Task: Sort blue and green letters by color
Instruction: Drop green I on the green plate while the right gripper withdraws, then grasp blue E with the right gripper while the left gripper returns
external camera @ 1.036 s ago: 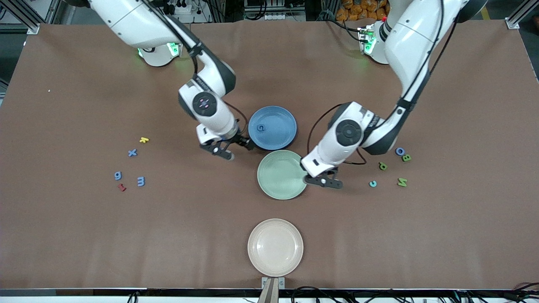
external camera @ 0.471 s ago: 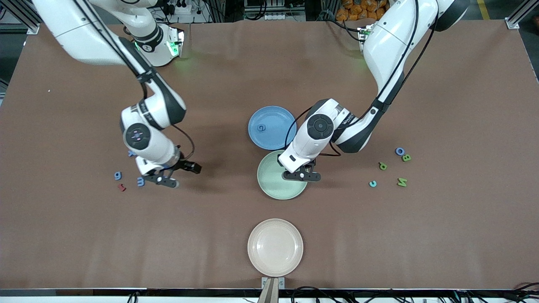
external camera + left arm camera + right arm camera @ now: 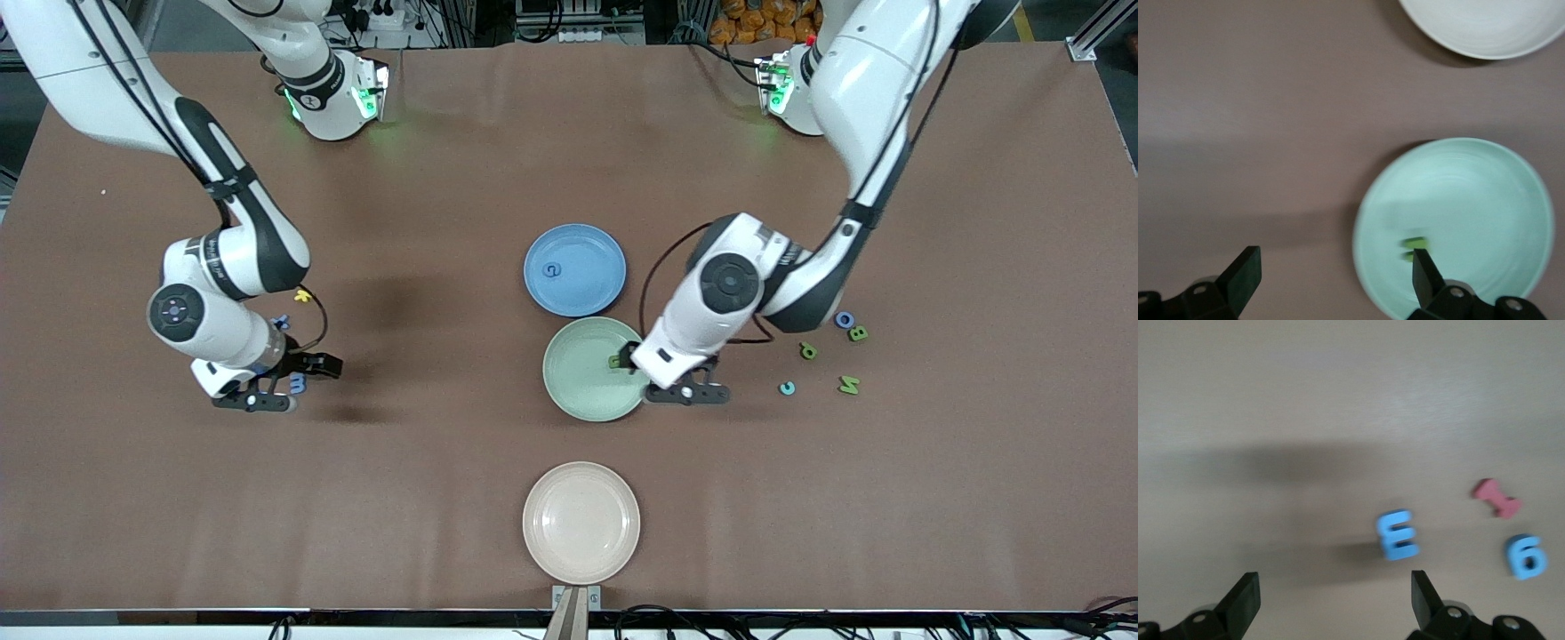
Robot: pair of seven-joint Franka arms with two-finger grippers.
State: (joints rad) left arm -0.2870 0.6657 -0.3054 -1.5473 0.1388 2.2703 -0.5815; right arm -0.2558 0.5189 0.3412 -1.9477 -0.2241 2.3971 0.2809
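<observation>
**Green letter lands in the green plate as the right arm goes for more blue**

The left pincer [image 3: 686, 392] has just sprung apart, fingers spread wide, at the lower right edge of the green plate [image 3: 569, 391] in the middle of the frame. A second ago it was clenched on its way in; now a small green letter [image 3: 614, 361] lies inside that plate, clear of the fingers. The left wrist view shows the same piece [image 3: 1414, 245] resting on the pale green surface. That is one green piece sorted.

Just above, the blue plate [image 3: 587, 284] already carries a blue letter [image 3: 554, 270].

The right pincer [image 3: 256, 400] has swung from the plates to the cluster at centre left, fingers wide and grasping nothing. It hangs over a blue letter [image 3: 1397, 535], with another blue letter [image 3: 1525, 556] and a dark red one [image 3: 1496, 499] beside it.

Still on the counter [image 3: 800, 498] at centre right: three green letters [image 3: 850, 385] and two blue ones [image 3: 845, 320].
</observation>
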